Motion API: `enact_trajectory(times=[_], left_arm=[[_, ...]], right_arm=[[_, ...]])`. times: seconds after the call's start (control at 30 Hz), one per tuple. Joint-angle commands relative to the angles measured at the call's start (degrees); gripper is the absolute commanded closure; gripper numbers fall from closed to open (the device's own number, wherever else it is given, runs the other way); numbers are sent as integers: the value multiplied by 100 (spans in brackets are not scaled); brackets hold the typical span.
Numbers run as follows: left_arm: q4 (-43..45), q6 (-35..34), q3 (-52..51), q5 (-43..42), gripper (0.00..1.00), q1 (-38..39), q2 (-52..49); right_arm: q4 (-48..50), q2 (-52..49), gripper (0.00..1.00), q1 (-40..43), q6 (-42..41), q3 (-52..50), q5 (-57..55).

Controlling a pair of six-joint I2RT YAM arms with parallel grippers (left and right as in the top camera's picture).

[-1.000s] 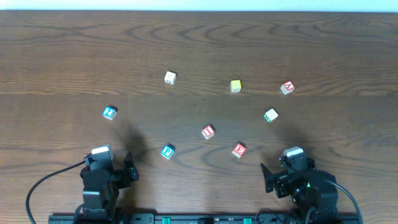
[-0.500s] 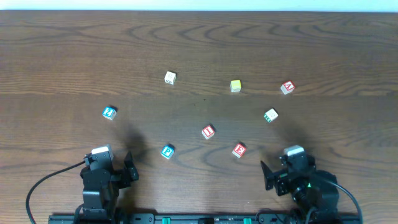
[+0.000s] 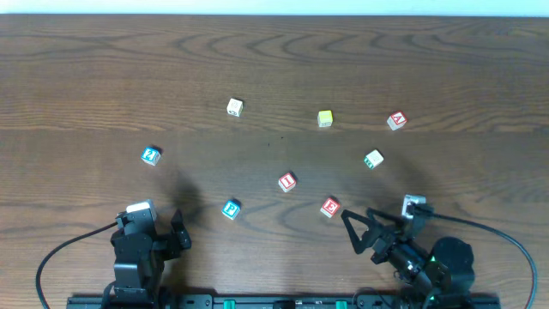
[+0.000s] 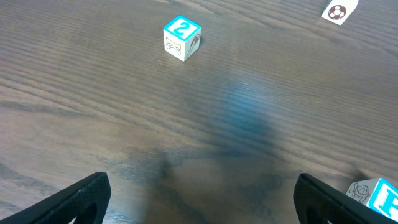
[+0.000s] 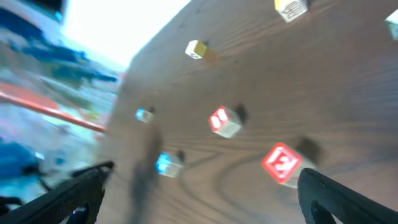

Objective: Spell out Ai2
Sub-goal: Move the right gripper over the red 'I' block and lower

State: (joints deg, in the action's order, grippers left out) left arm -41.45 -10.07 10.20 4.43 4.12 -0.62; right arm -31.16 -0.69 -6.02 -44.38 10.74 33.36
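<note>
The red A cube (image 3: 395,121) sits at the far right. The red I cube (image 3: 287,181) is near the middle and shows blurred in the right wrist view (image 5: 224,120). The blue 2 cube (image 3: 151,155) lies at the left and shows upright in the left wrist view (image 4: 181,38). My left gripper (image 3: 180,232) is open and empty (image 4: 202,202), well short of the 2 cube. My right gripper (image 3: 358,233) is open and empty (image 5: 202,190), turned leftward just right of the red E cube.
The red E cube (image 3: 330,207) and the teal P cube (image 3: 230,209) lie near the front. A white cube (image 3: 234,107), a yellow cube (image 3: 324,118) and a green-marked cube (image 3: 373,159) lie farther back. All stand apart on the wooden table (image 3: 103,77).
My right gripper has swung round to the left, its open jaws now near the E cube. The left arm and all cubes have not moved.
</note>
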Motion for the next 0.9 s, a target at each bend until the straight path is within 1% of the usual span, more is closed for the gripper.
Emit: enact_trajectory(times=[0.0, 0.07, 0.13, 0.23, 0.3, 0.37, 0.43, 0.5, 0.53, 0.6, 0.73, 0.87], left_arm=[[-48, 24, -92, -46, 5, -39, 31], [-48, 24, -92, -46, 5, -39, 31], [-48, 24, -92, -46, 5, -39, 33], [-48, 24, -92, -46, 5, -39, 31], [-48, 24, -92, -46, 5, -39, 31], [-48, 24, -92, -46, 5, -39, 31], [-48, 24, -92, -46, 5, -39, 33], [-48, 24, -92, -46, 5, -39, 31], [-48, 24, -92, -46, 5, -39, 33], [-48, 24, -92, -46, 5, -39, 31], [-46, 24, -92, -46, 5, -39, 31], [-48, 24, -92, -46, 5, -39, 31]], right_arm=[[520, 22, 1, 37, -789, -11, 511], [1298, -131, 1, 37, -791, -11, 881], [1875, -435, 1, 35, -822, 2, 1134], [2439, -1191, 1, 15, -739, 129, 1523], [2476, -1860, 1, -81, -348, 372, 1620], [2448, -2712, 1, -319, 267, 839, 1609], [2210, -3348, 4, -553, 684, 1283, 1394], [1504, -4153, 4, -929, 1349, 1943, 769], [1185, -4487, 2, -1104, 1602, 2229, 472], [468, -5331, 3, -1598, 2076, 2924, -297], [-343, -6513, 2, -2323, 2483, 3759, -1738], [-509, -7479, 1, -2824, 2695, 4172, -2470]])
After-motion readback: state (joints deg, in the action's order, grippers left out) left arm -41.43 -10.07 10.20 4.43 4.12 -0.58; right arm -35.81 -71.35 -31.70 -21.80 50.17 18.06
